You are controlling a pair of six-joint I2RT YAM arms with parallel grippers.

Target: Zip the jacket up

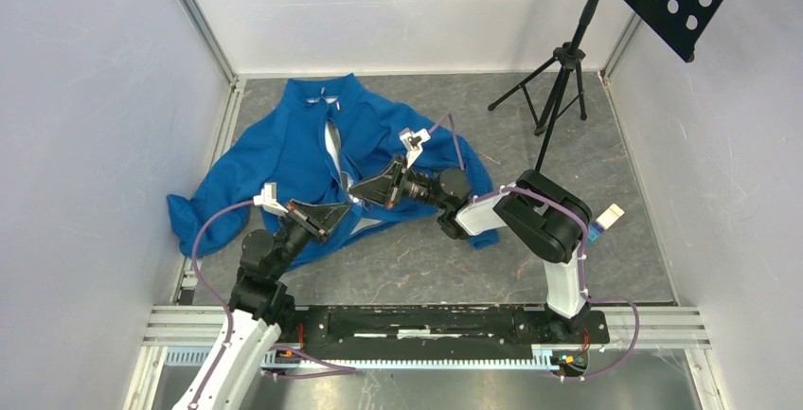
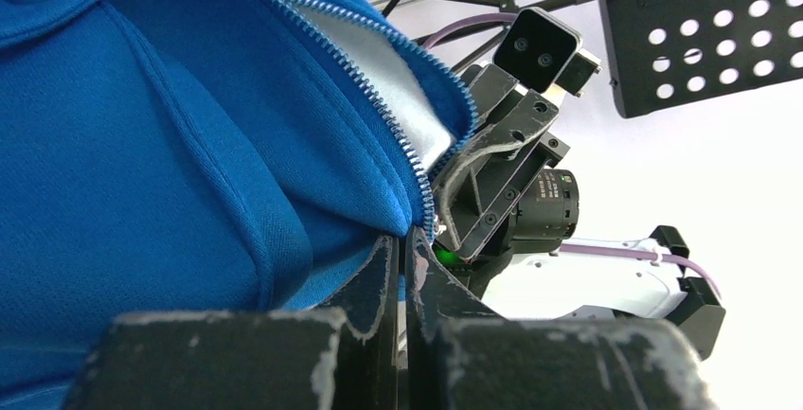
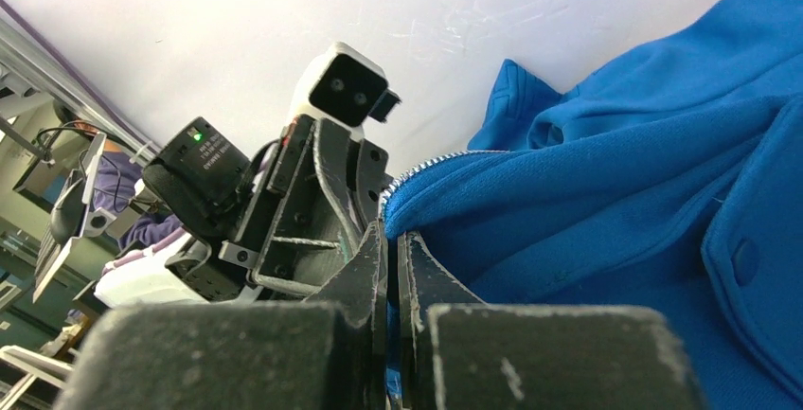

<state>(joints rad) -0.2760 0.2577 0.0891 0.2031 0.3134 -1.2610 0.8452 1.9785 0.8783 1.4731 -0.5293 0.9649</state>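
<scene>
Since the jacket [image 1: 284, 145] is limp, light fleece, hold belongs low beside the zipper [image 2: 381, 116], where left gripper [image 2: 405, 277] and right gripper [image 3: 391, 277] each sit clamped on an edge.

Blue fleece jacket [image 1: 284, 150], unzipped, lining exposed.
Its front edges are pinched by the left fingers [image 2: 377, 287] and right fingers [image 3: 365, 277].

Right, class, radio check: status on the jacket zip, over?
Both shut on jacket front edges: left gripper, right gripper. Its zipper open, lining showing. Nothing blocking; tripod stands far right.
</scene>
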